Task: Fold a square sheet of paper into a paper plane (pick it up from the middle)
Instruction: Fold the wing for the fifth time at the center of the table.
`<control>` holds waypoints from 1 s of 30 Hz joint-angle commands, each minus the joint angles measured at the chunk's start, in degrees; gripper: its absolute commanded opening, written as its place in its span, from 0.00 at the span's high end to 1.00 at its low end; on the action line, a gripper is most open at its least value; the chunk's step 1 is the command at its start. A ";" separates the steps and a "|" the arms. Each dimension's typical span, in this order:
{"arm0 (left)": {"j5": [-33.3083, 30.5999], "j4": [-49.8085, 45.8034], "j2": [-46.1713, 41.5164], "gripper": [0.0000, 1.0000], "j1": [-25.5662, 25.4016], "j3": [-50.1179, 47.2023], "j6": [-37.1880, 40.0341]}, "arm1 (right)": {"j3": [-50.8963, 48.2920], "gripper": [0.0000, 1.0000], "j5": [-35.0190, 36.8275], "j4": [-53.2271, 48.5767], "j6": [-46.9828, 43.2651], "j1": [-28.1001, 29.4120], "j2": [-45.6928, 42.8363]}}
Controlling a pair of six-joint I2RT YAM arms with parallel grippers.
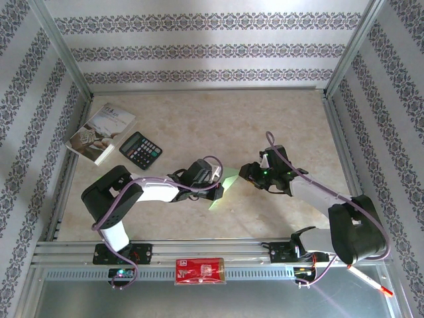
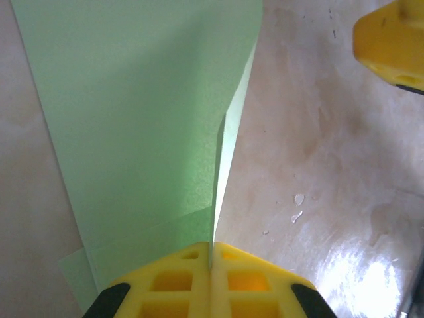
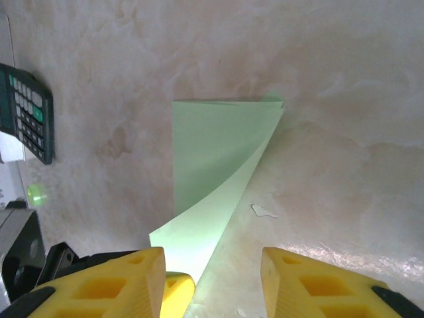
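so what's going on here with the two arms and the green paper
Two robot arms are partway through folding a light green sheet of paper into a plane in the middle of the table. The left gripper is shut on one end of the sheet, pinching a raised fold. The right gripper is open, with nothing between its fingers. The sheet is folded but not yet a plane. A calculator and a booklet sit at the far left.

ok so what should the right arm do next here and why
Probably reach down and close the right gripper on the near end of the green paper. Its fingers stand open with nothing between them, while the left gripper is shut on the folded edge, so one grip alone holds the sheet. A second grip would likely steady it for creasing.
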 commanded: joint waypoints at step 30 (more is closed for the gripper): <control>11.45 26.81 6.27 1.00 5.11 -7.34 -32.32 | 7.92 0.55 -3.93 -1.66 -12.25 4.64 7.80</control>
